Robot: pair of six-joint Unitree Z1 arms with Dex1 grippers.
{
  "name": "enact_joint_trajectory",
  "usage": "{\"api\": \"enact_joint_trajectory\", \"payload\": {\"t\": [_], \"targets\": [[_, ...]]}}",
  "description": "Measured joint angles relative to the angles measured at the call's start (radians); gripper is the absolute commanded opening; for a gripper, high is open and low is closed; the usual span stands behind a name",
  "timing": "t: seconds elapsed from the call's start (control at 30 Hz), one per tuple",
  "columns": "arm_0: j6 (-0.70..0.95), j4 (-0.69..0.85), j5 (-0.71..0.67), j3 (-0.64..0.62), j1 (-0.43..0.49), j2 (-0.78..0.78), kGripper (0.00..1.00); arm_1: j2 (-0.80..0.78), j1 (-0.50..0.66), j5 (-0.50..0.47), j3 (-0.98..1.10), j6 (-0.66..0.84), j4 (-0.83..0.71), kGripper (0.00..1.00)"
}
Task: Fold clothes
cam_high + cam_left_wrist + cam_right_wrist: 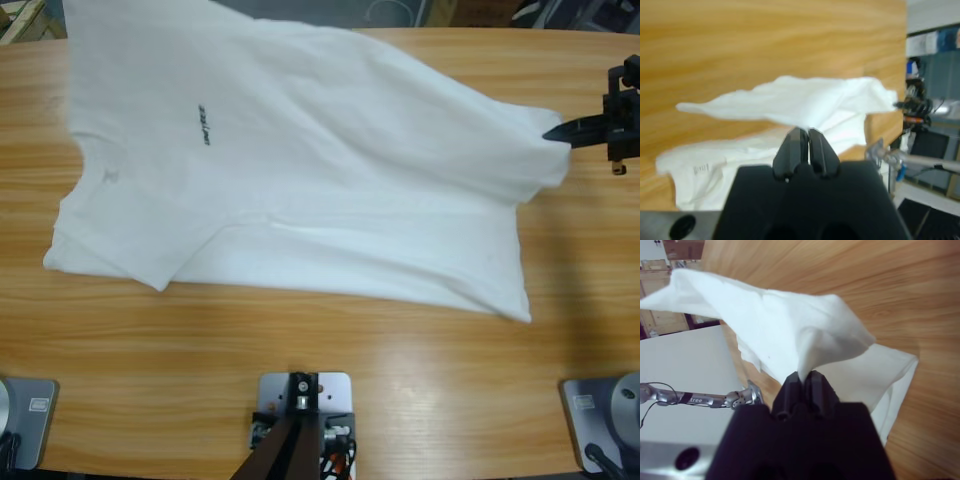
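The white T-shirt (300,160) hangs stretched over the table (300,340), pinched in both the left claw (807,131) and right claw (805,374).

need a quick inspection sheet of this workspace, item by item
surface: long wooden table, bare around the garment
job's things: white short-sleeved cotton T-shirt, partly lifted, one edge raised at the high view's right side
clutter: nothing seen
grippers: left gripper shut on the shirt cloth; right gripper shut on the shirt cloth; one black gripper at the shirt's right edge from above
cables: thin dark cable along the other arm
surroundings: shelves and a workshop room beyond the table
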Motion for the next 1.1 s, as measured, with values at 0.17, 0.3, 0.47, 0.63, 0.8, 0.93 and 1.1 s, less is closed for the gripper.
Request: {"api": "enact_joint_trajectory", "payload": {"t": [0.17, 0.3, 0.47, 0.63, 0.8, 0.93, 1.1], "targets": [[0.037, 0.002, 0.007, 0.147, 0.011, -0.004, 0.0, -0.004, 0.0, 0.0, 0.006, -0.005, 0.023, 0.0], [0.039, 0.002, 0.007, 0.211, 0.006, -0.004, 0.0, -0.005, 0.0, -0.001, 0.025, -0.021, 0.058, 0.0], [0.039, 0.002, 0.007, 0.287, -0.004, -0.006, 0.0, -0.006, 0.0, -0.01, 0.027, -0.026, 0.137, 0.0], [0.039, 0.002, 0.007, 0.349, -0.008, -0.009, 0.0, 0.006, 0.0, -0.016, 0.027, -0.026, 0.16, 0.0], [0.039, 0.002, 0.007, 0.38, -0.011, -0.009, 0.0, 0.088, 0.0, -0.008, 0.027, -0.027, 0.176, 0.627], [0.039, 0.002, 0.007, 0.395, -0.012, -0.009, 0.0, 0.153, 0.001, -0.004, 0.027, -0.031, 0.178, 1.0], [0.039, 0.002, 0.007, 0.413, -0.012, -0.009, 0.0, 0.186, 0.001, -0.004, 0.027, -0.031, 0.179, 1.0]]}}
